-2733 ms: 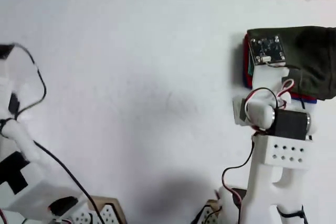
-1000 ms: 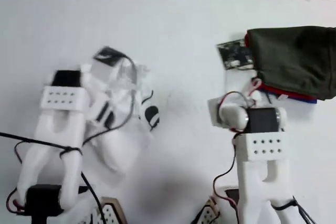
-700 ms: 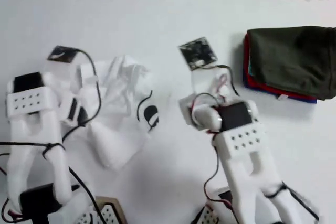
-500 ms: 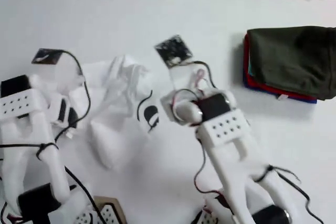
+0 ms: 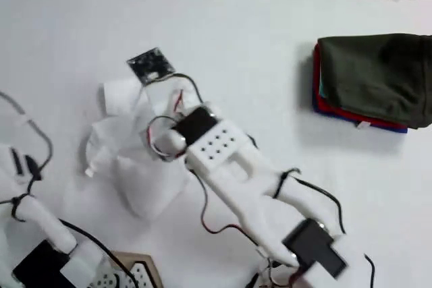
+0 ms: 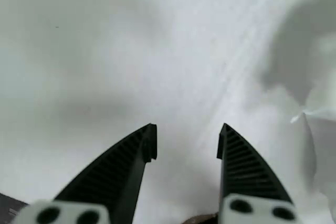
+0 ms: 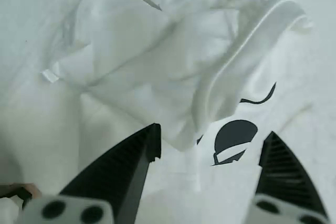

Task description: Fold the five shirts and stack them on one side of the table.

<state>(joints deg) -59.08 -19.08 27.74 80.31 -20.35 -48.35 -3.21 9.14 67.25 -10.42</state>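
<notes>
No text can be read; the white shirt [image 7: 173,61] bears only a black graphic [image 7: 235,136].

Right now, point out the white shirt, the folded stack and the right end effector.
white shirt [image 7: 173,51], right wrist view, crumpled middle.
folded stack [image 5: 374,75], high view, dark top shirt.
right end effector [image 7: 212,135], right wrist view, midway between fingertips.

Bare counter [image 6: 105,35] lies free beneath and ahead of the left end effector [image 6: 187,129]. Directly under the right end effector [image 7: 212,135] the crumpled white shirt [image 7: 157,51] bunches up. The folded stack [image 5: 378,79] sits well apart from it.
</notes>
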